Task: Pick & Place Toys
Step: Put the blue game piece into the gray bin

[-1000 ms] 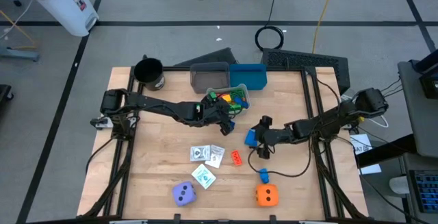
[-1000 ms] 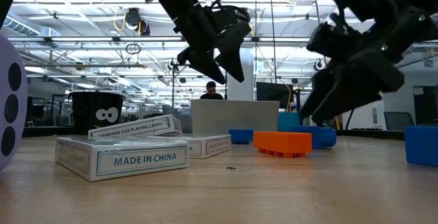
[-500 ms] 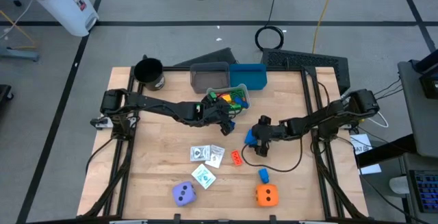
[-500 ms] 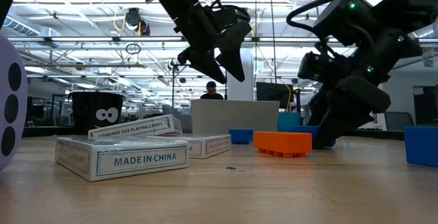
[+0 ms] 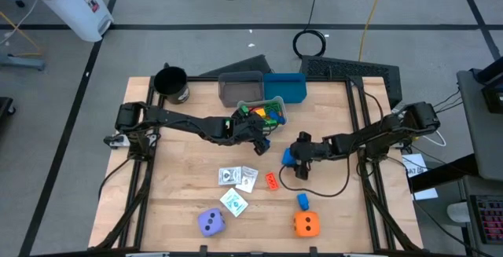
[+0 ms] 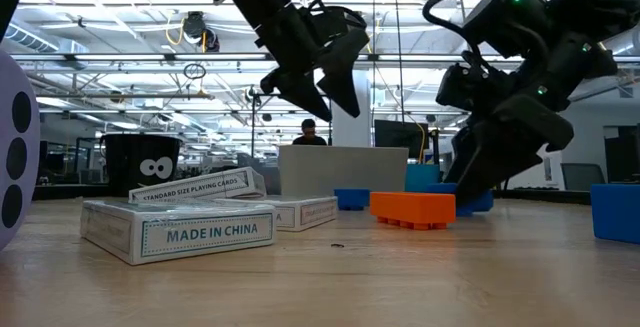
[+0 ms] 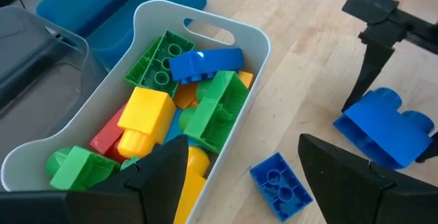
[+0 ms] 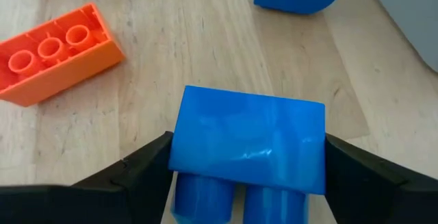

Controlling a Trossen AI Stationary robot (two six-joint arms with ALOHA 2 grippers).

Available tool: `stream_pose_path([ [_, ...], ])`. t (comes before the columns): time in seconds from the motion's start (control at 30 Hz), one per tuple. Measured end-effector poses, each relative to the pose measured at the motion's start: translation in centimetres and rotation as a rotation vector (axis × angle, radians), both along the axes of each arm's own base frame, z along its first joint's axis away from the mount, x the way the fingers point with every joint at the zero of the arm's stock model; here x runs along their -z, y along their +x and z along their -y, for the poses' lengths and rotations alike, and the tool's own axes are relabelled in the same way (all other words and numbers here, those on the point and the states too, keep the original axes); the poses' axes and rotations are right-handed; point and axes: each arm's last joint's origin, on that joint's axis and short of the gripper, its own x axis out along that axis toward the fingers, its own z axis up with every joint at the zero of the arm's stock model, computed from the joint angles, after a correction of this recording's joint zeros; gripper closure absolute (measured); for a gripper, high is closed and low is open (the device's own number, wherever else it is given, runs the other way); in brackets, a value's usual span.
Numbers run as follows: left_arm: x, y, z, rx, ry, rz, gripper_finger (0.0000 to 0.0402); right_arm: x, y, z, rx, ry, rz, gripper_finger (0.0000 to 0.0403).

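A blue block [image 8: 246, 138] lies on the table right of centre, and my right gripper [image 8: 246, 176] is shut on it; the high view shows the same block [image 5: 288, 156]. My left gripper [image 7: 243, 172] hangs open above the table beside a white bin [image 7: 205, 15] full of coloured blocks, over a small blue block [image 7: 280, 183]. An orange block [image 5: 271, 181], another blue block [image 5: 302, 201], an orange die [image 5: 306, 224], a purple die [image 5: 211, 222] and white card packs [image 5: 236, 177] lie nearer the front edge. My right gripper has the blue block between its two fingers, one fingertip [image 8: 154, 162] on each of two opposite sides [image 8: 179, 148]. The fingers come slanting down from the table's right. The block rests on the table [image 6: 470, 202].
A black cup [image 5: 171, 84] stands at the far left corner. A grey bin [image 5: 240, 88] and a blue bin [image 5: 284, 86] stand at the far edge behind the white bin. My left arm reaches across the table's middle from the left.
My right gripper has sunk a little and swung slightly toward the table's left, onto the blue block. The block has stayed on the table. My left arm has kept still.
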Motion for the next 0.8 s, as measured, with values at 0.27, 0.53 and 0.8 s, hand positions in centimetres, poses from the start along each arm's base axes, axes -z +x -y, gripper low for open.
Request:
stream_pose_path([
  [0.27, -0.6, 0.7, 0.4, 0.027, -0.079, 0.109, 0.0119, -1.2, -0.6, -0.4, -0.075, -0.066, 0.011, 0.0107],
  [0.53, -0.8, 1.9, 2.1, 0.103, -0.210, 0.263, 0.0119, -3.0, -1.2, -1.5, -0.041, -0.345, 0.100, 0.0107],
  [0.8, -0.8, 2.4, 2.4, 0.159, -0.259, 0.311, 0.0119, -5.3, -1.3, -3.3, -0.017, -0.590, 0.262, 0.0103],
])
